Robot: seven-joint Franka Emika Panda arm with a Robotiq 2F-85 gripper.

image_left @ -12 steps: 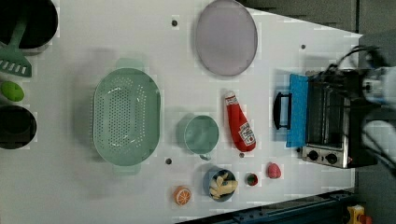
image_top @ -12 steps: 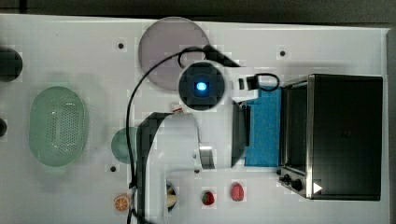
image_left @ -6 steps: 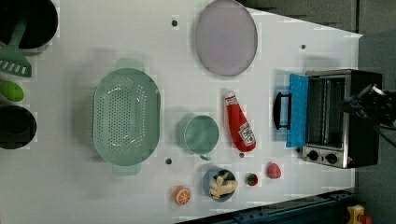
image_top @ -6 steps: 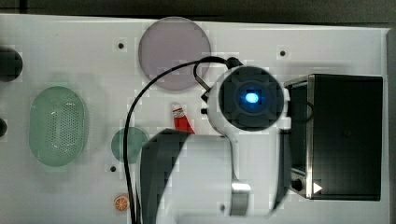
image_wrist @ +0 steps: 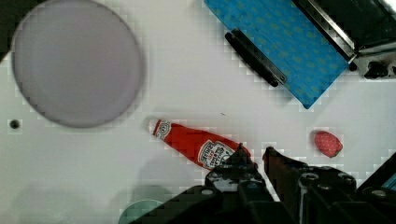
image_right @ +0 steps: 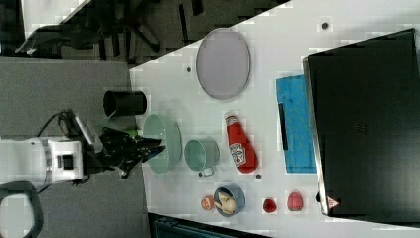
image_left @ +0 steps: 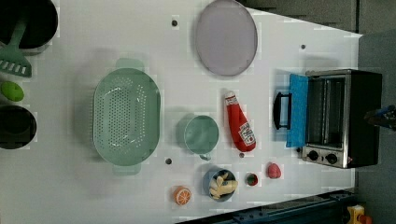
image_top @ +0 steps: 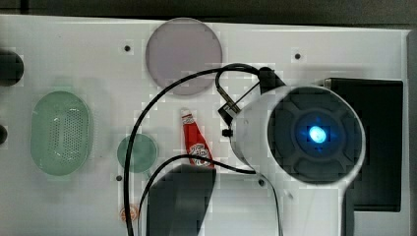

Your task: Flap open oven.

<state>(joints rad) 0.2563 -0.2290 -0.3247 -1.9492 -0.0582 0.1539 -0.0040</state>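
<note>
The oven (image_left: 341, 121) stands at the left view's right, a black box with a silver front and knobs. Its blue-tinted glass door (image_left: 297, 109) lies flapped down flat on the white table, the dark bar handle (image_left: 281, 110) pointing away from the oven. In the wrist view the door (image_wrist: 280, 46) and handle (image_wrist: 254, 58) lie well apart from my gripper (image_wrist: 254, 151), which hovers high above the table. The fingers stand a little apart with nothing between them. My wrist (image_top: 317, 133) with its blue light covers the oven's front in the top view.
A red ketchup bottle (image_left: 239, 128) lies near the door. A purple plate (image_left: 226, 37), a green colander (image_left: 126, 116), a green cup (image_left: 201, 135), a strawberry (image_left: 273, 170), a small bowl (image_left: 219, 184) and an orange slice (image_left: 182, 195) sit on the white table (image_left: 70, 186).
My arm has risen toward the top camera and shifted to the top view's right, over the oven's front. The door stays flat open throughout.
</note>
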